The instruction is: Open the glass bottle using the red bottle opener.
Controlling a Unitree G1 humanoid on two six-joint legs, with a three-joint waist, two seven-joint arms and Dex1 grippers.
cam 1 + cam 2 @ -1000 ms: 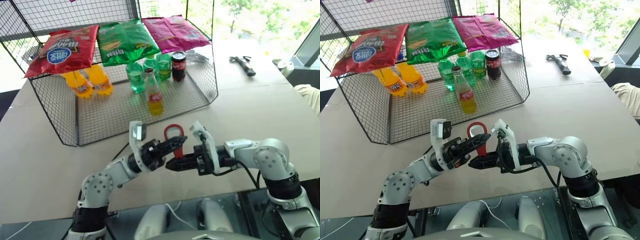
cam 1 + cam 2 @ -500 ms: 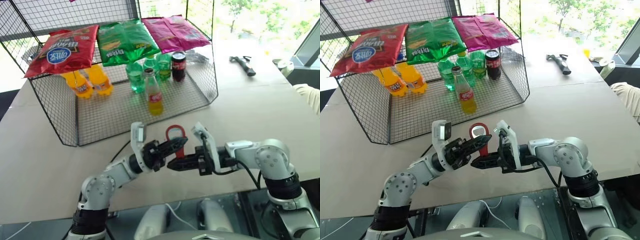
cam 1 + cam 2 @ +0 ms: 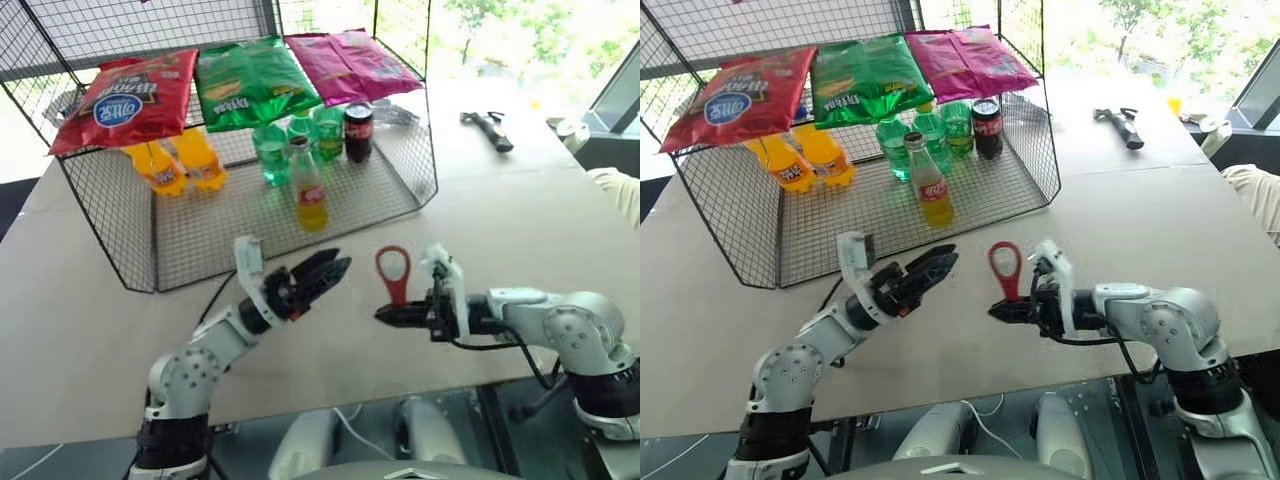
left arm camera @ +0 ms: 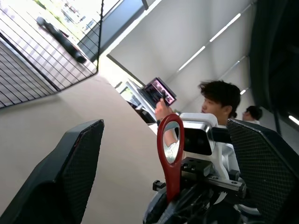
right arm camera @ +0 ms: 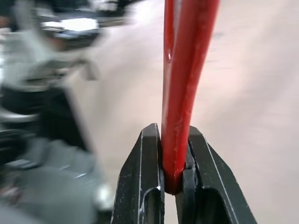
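The red bottle opener stands upright above the worktop, ring head up, its handle pinched in the right tool, which is clamped tight on it. Just beside it, apart, the left tool gapes wide and holds nothing. The glass bottle stands in the wire basket beyond, near green bottles.
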